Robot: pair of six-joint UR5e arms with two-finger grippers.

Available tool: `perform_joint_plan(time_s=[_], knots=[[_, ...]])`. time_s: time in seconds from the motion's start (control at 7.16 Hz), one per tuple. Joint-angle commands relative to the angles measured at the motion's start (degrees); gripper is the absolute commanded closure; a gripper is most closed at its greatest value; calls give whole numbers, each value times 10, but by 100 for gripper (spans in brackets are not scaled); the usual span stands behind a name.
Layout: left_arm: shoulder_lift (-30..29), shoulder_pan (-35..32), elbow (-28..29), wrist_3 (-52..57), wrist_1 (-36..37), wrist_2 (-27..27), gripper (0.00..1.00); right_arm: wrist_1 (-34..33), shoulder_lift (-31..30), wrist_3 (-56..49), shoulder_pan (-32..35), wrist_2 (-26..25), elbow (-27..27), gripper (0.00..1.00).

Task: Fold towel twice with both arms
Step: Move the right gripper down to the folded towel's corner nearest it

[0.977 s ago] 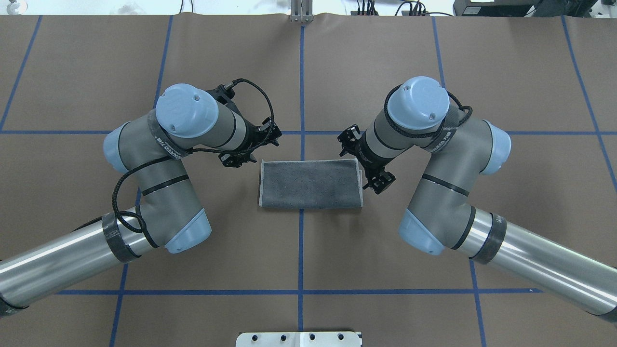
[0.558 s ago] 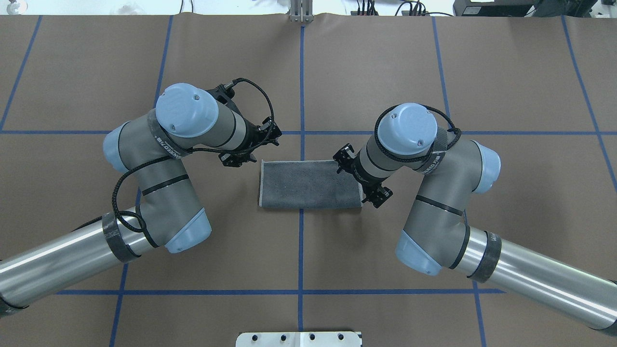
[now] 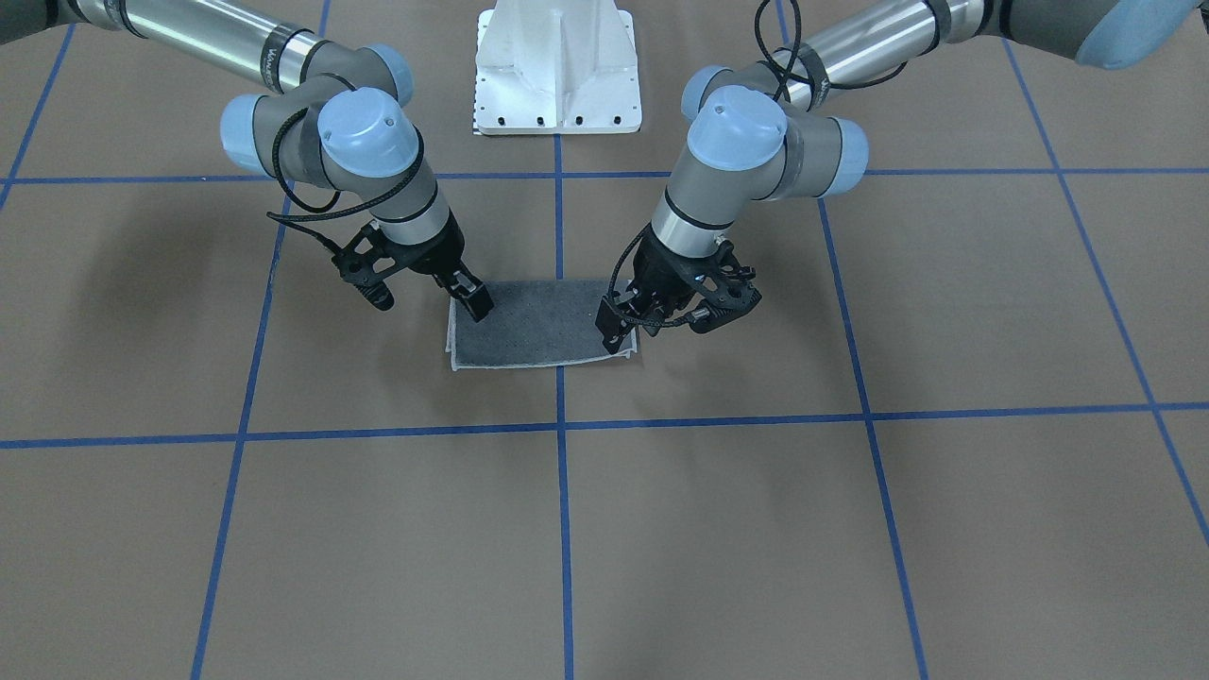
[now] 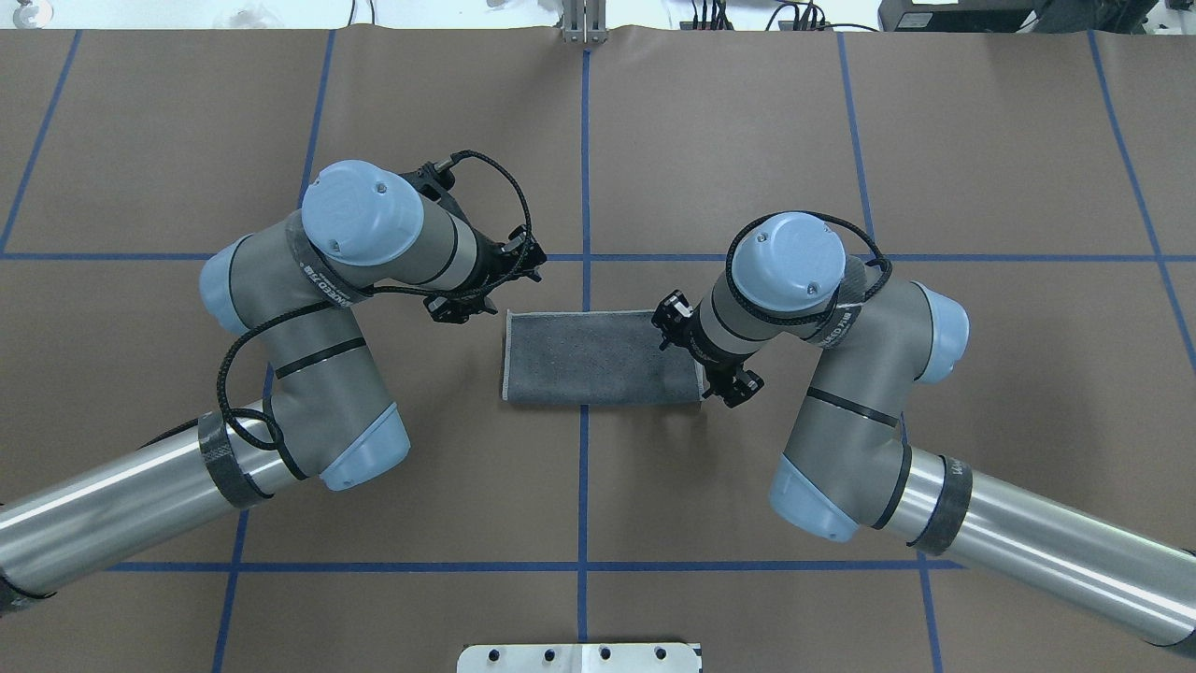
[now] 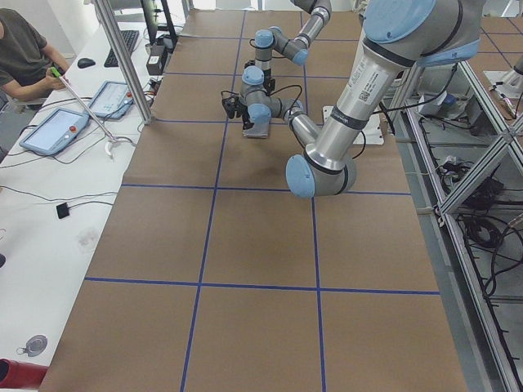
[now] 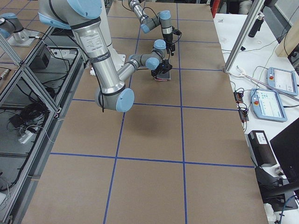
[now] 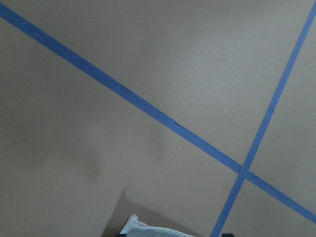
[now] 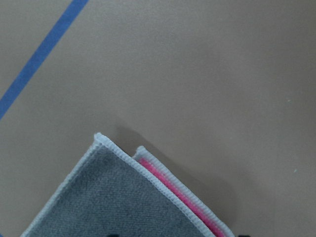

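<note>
Right gripper (image 3: 430,302) has moved in over the right end of the once-folded towel (image 4: 598,360) at the centre of the table (image 4: 747,140), spread open like the left gripper (image 4: 488,290), and likely next must pinch a corner for the second fold.

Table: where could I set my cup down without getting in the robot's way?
Bare table lies beyond the blue tape line past the towel, out to the far edge. It is crowded around the towel, with the left gripper and right gripper at its ends.
</note>
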Motion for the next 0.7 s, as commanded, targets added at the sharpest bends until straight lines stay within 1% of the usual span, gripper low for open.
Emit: perform_joint_plan(time_s=[0.0,0.14,0.28,0.42,0.56], knots=[[0,-2,0,0,-1,0,29,-1,-3,-1,-4,-1,1,25],[0,-3,0,0,-1,0,29,-1,-2,-1,-4,-3,-2,29],[0,-2,0,0,-2,0,29,-1,-2,-2,-4,-2,-3,30],[0,-3,0,0,-2,0,29,-1,-2,-1,-4,-2,-4,34],[0,-3,0,0,-2,0,29,-1,-2,3,-4,-3,-3,45]])
